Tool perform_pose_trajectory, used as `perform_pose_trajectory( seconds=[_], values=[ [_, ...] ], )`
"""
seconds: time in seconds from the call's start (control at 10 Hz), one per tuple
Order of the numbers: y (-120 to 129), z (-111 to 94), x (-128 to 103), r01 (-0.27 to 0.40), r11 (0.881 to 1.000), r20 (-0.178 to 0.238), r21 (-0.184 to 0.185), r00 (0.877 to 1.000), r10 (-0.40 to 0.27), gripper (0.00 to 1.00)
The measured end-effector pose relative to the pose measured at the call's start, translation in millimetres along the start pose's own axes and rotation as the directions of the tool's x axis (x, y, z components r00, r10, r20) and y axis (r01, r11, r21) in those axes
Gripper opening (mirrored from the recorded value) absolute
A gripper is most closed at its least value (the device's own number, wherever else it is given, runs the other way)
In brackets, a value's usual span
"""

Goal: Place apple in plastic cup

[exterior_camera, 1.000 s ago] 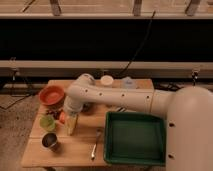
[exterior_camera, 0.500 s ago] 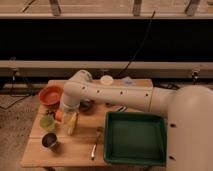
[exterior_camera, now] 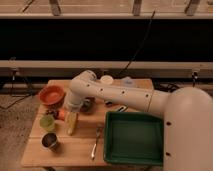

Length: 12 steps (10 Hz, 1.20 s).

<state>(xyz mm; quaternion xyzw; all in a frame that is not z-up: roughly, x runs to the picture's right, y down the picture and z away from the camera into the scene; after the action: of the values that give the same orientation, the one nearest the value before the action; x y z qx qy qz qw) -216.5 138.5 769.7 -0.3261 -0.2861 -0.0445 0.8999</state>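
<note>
The gripper sits low over the wooden surface, can't tell if its jaws are wide or holding anything, apple right beside it on the side facing the light-green plastic cup, cup just beyond the apple, so likely a short carry that way

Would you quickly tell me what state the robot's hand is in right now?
Robot's hand: cannot be told; it is at the small round orange-red apple, beside the short light-green plastic cup.
</note>
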Motion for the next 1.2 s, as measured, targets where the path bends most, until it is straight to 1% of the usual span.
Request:
perform_pose_trajectory(
  seconds=[0.2,0.3,0.6,0.7,0.9,1.1,1.2],
  values=[
    [-5,21,-17,0.014,0.999,0.023,-0.03,1.0,-0.013,0.0],
    [-10,36,-34,0.036,0.998,0.043,-0.053,0.999,-0.033,0.0],
    [-15,51,-57,0.08,0.994,0.071,-0.077,0.995,-0.074,0.0],
    [-17,52,-60,0.089,0.993,0.071,-0.077,0.994,-0.084,0.0],
    [-20,48,-64,0.105,0.992,0.051,-0.071,0.994,-0.101,0.0],
    [-23,38,-63,0.11,0.992,0.029,-0.055,0.994,-0.109,0.0],
    [-24,35,-64,0.113,0.992,0.028,-0.053,0.993,-0.111,0.0]
  ],
)
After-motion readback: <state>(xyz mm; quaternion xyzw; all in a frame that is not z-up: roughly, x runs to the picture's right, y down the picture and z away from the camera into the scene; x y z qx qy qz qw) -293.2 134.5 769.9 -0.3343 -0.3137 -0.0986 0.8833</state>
